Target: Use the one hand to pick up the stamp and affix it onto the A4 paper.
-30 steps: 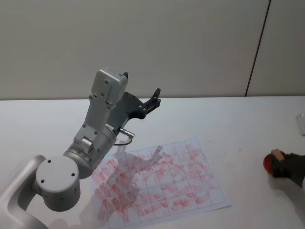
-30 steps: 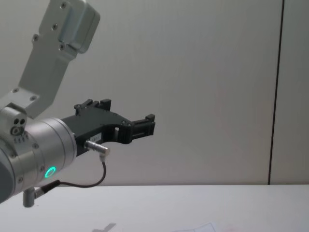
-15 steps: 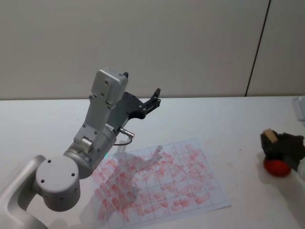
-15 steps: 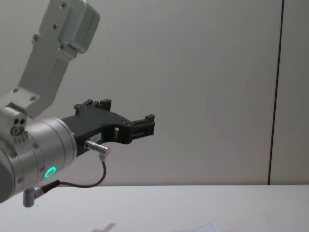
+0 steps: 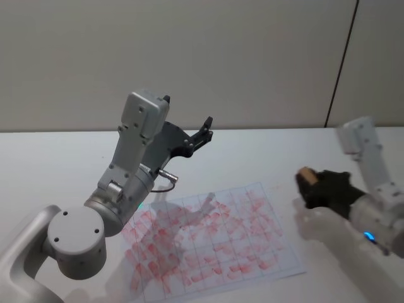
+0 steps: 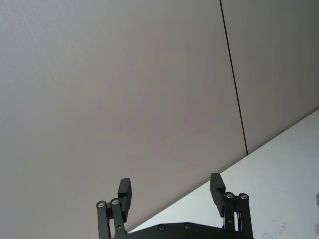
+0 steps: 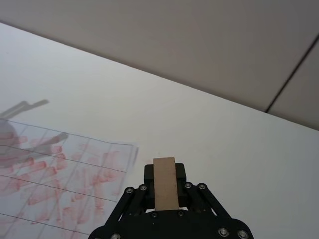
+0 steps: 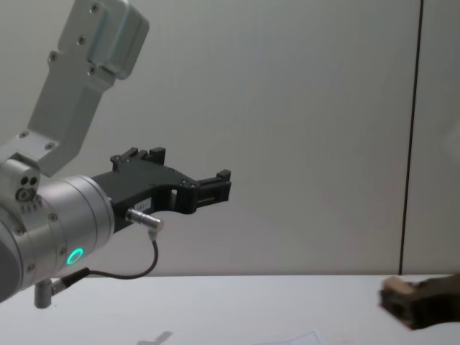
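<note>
The right black fingered gripper [image 5: 315, 188], on a silver wrist with a blue-lit ring, is clamped on the small tan wooden stamp block [image 7: 165, 184], whose tan end shows at the fingertips. It holds the block above the white table [image 5: 284, 151], just beside the right edge of the white gridded A4 paper sheet [image 5: 214, 240] near its far corner; the sheet lies flat, covered in red stamp marks. The left black gripper [image 6: 170, 185] hangs raised at the table's left, fingers spread wide, holding nothing.
</note>
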You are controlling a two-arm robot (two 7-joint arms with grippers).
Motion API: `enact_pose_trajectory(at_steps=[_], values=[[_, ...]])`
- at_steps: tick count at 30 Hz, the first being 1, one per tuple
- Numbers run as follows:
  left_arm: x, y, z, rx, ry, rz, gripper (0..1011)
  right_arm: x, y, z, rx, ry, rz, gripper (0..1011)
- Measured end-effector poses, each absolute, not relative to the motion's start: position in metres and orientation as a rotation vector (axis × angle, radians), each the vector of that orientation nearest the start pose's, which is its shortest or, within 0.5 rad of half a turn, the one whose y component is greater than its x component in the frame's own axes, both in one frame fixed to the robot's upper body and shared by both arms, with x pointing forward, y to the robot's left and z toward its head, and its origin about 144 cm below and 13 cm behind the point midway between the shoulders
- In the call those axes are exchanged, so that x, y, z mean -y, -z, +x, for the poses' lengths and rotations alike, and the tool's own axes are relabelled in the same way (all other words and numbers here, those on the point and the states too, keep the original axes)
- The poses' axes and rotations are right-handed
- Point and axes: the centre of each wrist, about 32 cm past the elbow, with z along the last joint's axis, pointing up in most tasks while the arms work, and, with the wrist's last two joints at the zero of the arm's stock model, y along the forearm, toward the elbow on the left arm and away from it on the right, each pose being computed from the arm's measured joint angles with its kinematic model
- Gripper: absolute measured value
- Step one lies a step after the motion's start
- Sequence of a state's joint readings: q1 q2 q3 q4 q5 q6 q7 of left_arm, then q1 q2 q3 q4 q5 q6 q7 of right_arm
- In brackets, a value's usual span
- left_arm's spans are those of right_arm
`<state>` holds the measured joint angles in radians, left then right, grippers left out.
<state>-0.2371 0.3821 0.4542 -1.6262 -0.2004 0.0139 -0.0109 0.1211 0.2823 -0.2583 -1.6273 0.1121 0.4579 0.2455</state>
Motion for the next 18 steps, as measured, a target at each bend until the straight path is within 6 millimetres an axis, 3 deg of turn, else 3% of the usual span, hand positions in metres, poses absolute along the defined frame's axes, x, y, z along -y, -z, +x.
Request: enact_pose_trajectory(at_steps=[18], values=[[-0.198,-1.204,0.492,0.268,-1.124,0.061,1002,0.178,-1.166,0.52,-0.108,0.958,-0.425,220]])
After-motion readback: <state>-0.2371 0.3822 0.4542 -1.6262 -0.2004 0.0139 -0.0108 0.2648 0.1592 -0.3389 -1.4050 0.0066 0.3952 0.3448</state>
